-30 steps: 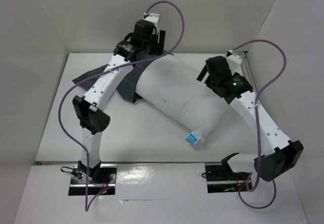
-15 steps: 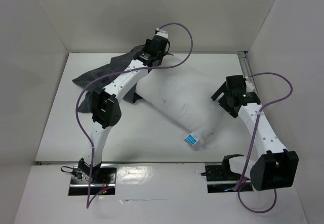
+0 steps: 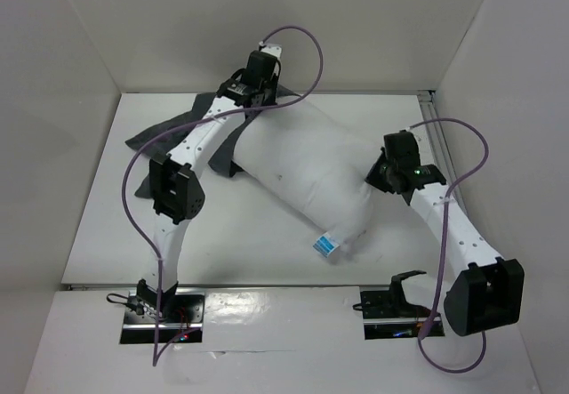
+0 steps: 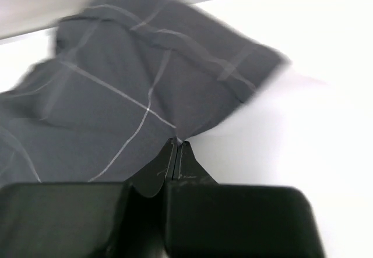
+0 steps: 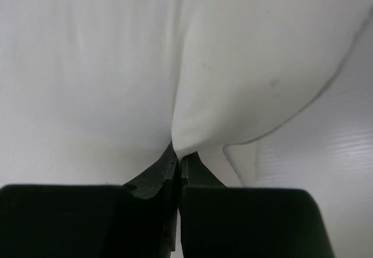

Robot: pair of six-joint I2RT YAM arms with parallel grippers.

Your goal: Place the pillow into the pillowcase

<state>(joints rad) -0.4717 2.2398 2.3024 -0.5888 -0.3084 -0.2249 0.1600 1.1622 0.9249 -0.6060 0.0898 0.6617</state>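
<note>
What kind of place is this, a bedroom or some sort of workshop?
Probably a robotics test booth, not a home: plain white walls box in a table, a left arm and right arm with cables are bolted at its near edge, and the only bedding is one pillow and a pillowcase.

Soft matt pillow [image 3: 307,167], woven cloth pillowcase [image 4: 116,95]

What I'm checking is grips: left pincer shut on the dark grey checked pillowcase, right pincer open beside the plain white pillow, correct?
No: the right wrist view shows the right pincer shut on a fold of the plain white soft pillow. The left pincer does grip the dark grey checked pillowcase.
</note>
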